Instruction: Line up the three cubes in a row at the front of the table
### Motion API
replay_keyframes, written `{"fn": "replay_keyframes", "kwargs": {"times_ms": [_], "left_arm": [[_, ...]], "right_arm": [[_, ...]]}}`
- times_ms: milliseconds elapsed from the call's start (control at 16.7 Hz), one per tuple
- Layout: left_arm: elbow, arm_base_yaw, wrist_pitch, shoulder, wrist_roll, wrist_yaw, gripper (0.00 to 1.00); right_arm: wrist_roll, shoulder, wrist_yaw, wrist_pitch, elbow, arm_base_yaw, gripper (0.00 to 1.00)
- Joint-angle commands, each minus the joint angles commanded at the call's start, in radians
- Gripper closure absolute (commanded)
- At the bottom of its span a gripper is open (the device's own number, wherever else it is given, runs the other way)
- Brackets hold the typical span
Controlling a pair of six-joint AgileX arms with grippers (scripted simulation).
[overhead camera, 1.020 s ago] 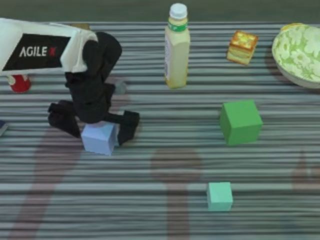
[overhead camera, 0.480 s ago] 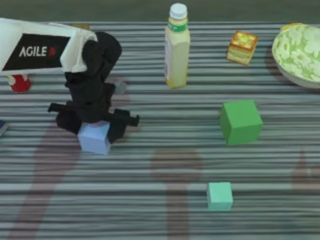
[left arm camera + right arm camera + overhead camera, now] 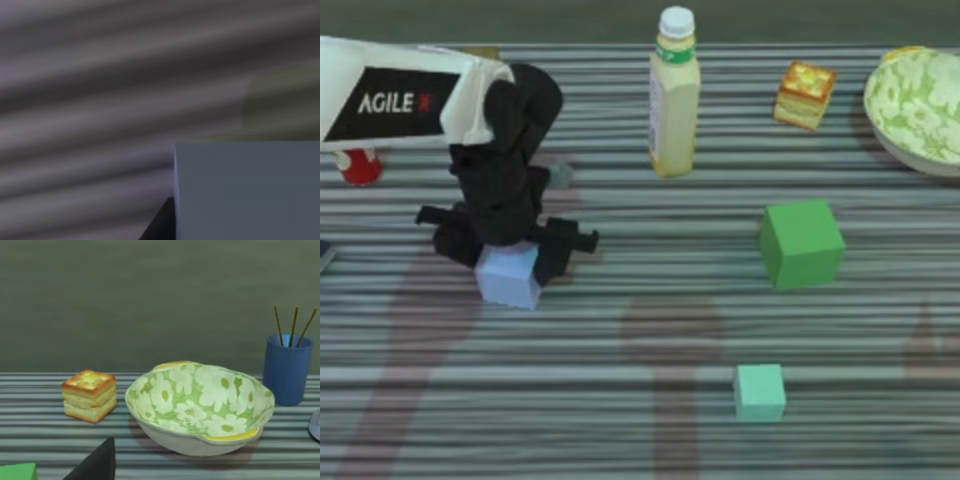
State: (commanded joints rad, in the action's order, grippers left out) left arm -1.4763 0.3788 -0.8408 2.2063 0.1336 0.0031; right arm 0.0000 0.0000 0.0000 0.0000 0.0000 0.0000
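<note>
My left gripper is shut on the pale lavender-blue cube at the left middle of the striped table. Its black fingers press the cube's two sides. That cube fills the lower part of the left wrist view, with one finger against its edge. The larger bright green cube sits right of centre, and its corner shows in the right wrist view. Near the front stands the small mint-green cube. My right arm is out of the top view; one fingertip shows, the green cube's corner to its left.
A pale yellow bottle stands at the back centre. A golden-brown layered piece of bread or cake and a green flowered bowl are at the back right, with a blue cup of sticks behind. A red object lies under the left arm.
The left gripper's fingers, spread wide round the lavender-blue cube a second ago, have closed onto its sides. The cube shifted slightly left. Nothing else moved.
</note>
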Motion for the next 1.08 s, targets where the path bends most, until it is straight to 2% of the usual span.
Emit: {"fn": "replay_keyframes", "kwargs": {"times_ms": [360,780,1080], "left_arm": [[-0.008,0.001,-0.011,-0.021,-0.002,-0.002,1.00],[-0.140,-0.014,-0.229,-0.100,-0.001,-0.003,1.00],[-0.150,-0.012,-0.244,-0.109,-0.002,-0.004,1.00]], "right_arm": [[0.000,0.000,0.000,0.000,0.000,0.000,0.00],[0.000,0.000,0.000,0.000,0.000,0.000,0.00],[0.000,0.000,0.000,0.000,0.000,0.000,0.00]]}}
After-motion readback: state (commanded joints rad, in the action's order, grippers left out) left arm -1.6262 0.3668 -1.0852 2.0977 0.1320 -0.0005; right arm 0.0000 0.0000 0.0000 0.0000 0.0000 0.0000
